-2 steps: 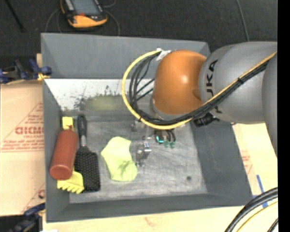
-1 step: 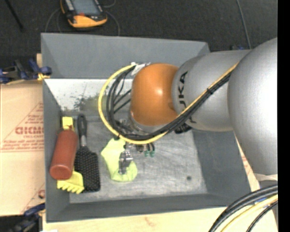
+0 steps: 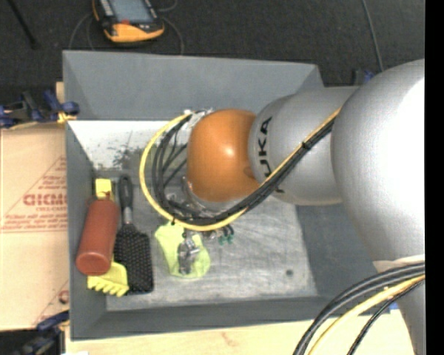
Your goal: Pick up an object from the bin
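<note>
My gripper (image 3: 186,256) reaches down under the orange wrist cover, its metal tip resting on a pale yellow-green soft thing (image 3: 172,244) in the middle of the bin floor. To its left lies a black hairbrush (image 3: 132,254), handle pointing to the back. A red-brown cylinder bottle (image 3: 98,235) lies along the bin's left wall next to the brush. A small green thing (image 3: 225,235) peeks out just right of the gripper.
A yellow block (image 3: 103,188) sits at the bottle's far end and a yellow ridged piece (image 3: 109,282) lies at its near end. The arm and its cables cover the bin's back and right. Bare floor shows at the front right.
</note>
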You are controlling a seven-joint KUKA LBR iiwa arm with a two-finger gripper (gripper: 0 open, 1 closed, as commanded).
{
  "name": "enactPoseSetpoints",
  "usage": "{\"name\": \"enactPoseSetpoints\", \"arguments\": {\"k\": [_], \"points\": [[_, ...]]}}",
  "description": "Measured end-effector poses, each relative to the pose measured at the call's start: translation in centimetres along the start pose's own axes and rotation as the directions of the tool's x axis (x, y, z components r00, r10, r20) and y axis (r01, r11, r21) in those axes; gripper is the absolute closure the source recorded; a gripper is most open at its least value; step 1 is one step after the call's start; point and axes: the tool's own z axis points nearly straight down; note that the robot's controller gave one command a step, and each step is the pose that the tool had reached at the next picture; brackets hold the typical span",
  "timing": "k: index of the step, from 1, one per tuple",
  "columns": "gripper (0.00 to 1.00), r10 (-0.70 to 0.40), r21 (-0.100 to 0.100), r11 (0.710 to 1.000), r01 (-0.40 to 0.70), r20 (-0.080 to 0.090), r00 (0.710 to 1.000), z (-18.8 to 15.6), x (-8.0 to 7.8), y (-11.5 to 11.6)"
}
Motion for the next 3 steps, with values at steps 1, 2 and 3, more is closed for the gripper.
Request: {"name": "enactPoseSetpoints", "arguments": {"k": [1,2,3], "points": [[1.00,-0.052,0.002,0.999,0.052,0.004,0.999,2.3,-4.4,-1.1],[1.00,-0.051,0.002,0.999,0.051,0.004,0.999,2.3,-4.4,-1.1],[1.00,-0.048,0.005,0.999,0.048,0.010,0.999,-16.8,-4.5,-0.6]]}}
